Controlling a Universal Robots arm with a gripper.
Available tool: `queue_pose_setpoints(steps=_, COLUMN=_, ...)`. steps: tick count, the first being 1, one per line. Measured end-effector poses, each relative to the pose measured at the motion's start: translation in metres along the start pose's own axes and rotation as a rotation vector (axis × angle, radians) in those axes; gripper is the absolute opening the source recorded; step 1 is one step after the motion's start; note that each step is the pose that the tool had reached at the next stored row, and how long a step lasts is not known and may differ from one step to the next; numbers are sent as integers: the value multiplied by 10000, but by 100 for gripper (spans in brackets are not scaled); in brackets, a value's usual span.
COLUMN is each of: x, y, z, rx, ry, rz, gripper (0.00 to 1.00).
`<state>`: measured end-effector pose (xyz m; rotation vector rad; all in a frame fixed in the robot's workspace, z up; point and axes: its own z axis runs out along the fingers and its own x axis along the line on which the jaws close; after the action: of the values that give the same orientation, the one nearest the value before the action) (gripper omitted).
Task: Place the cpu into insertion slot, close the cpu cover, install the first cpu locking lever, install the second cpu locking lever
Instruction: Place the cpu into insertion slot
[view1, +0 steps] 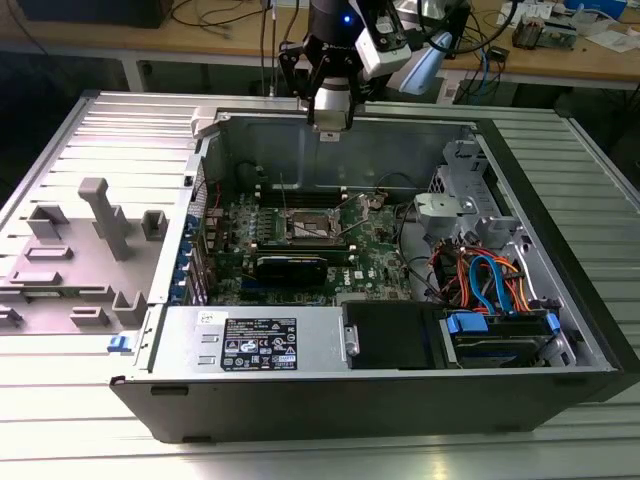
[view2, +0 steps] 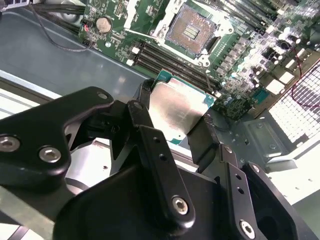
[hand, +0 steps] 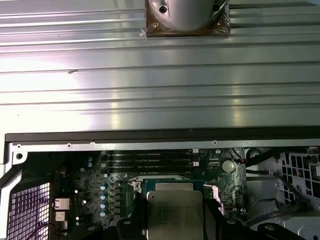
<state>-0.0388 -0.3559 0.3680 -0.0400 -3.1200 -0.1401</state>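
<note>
The cpu (view2: 175, 111), a flat square chip with a silvery-grey top and a green rim, is up in the air. It is pinched by two opposite edges in the black pincer (view2: 176, 102) and tilted, over the green motherboard's edge. The insertion slot (view2: 192, 30) is a dark square socket with a metal rim in the middle of the board, contacts bare, with nothing seated. The cpu cover (view2: 169, 10) is a thin silver frame lifted at the socket's edge; its exact angle is unclear.
</note>
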Motion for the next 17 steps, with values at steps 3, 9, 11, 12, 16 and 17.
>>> queue_pose_setpoints(steps=3, x=0, y=-15, z=-1, rx=0, ry=0, rz=1, gripper=54)
queue_pose_setpoints(steps=9, x=-2, y=-57, z=-5, rx=0, ry=0, rz=0, gripper=54)
queue_pose_setpoints(steps=11, x=-1, y=-58, z=-5, rx=0, ry=0, rz=1, gripper=54)
queue_pose_setpoints(steps=12, x=-2, y=-58, z=-5, rx=1, ry=0, rz=0, gripper=54)
queue_pose_setpoints(steps=16, x=-2, y=-62, z=-6, rx=1, ry=0, rz=-1, gripper=54)
queue_pose_setpoints(steps=17, x=-2, y=-66, z=-7, rx=1, ry=1, rz=-2, gripper=54)
